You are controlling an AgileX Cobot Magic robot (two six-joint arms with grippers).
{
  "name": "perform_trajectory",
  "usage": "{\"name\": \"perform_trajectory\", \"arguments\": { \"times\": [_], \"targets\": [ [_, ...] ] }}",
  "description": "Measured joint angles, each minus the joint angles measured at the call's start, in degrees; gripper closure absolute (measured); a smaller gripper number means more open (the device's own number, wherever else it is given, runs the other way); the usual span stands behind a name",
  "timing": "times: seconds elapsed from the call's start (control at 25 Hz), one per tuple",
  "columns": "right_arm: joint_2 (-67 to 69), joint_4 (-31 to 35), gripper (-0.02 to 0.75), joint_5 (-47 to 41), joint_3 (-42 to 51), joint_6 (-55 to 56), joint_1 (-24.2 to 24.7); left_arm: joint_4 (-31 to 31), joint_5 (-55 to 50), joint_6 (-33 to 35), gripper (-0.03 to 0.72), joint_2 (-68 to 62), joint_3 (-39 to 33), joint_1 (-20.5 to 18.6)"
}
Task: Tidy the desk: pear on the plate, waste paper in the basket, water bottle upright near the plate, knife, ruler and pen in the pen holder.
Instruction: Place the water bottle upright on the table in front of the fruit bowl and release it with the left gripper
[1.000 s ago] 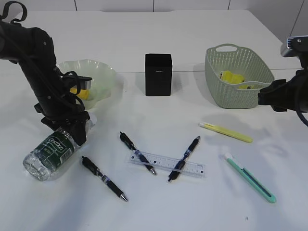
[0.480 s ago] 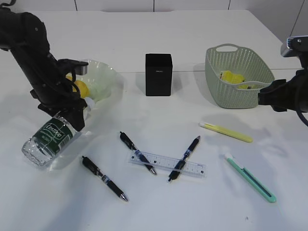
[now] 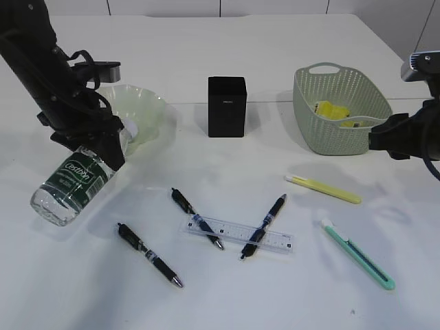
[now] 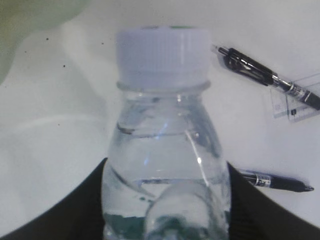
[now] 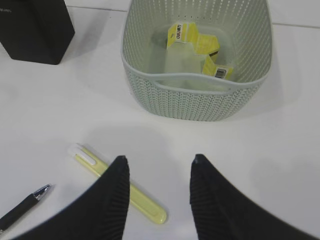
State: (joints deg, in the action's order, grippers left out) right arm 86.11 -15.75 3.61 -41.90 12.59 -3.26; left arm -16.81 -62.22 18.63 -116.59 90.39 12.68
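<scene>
The left gripper (image 3: 103, 148) is clamped on the tilted water bottle (image 3: 69, 182) at the near left of the plate (image 3: 148, 110), so the next move calls for standing it upright, while the right gripper (image 5: 157, 192) hangs open and empty near the basket (image 5: 195, 95).
</scene>
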Motion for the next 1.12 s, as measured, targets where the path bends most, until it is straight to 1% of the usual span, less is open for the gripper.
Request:
{"name": "perform_trajectory", "arguments": {
  "times": [0.32, 0.68, 0.92, 1.12],
  "targets": [
    [0.0, 0.0, 0.436, 0.0, 0.0, 0.0, 0.0, -0.4, -5.6, -0.9, 0.302, 0.9, 0.0, 0.0],
    [0.0, 0.0, 0.436, 0.0, 0.0, 0.0, 0.0, -0.6, -5.7, -1.1, 0.302, 3.8, 0.0, 0.0],
    [0.0, 0.0, 0.436, 0.0, 0.0, 0.0, 0.0, -0.7, -0.1, -1.5, 0.302, 8.6, -2.4, 0.0],
    [0.0, 0.0, 0.436, 0.0, 0.0, 0.0, 0.0, 0.0, 5.9, -1.7, 0.302, 14.4, -7.7, 0.0]
  ]
}}
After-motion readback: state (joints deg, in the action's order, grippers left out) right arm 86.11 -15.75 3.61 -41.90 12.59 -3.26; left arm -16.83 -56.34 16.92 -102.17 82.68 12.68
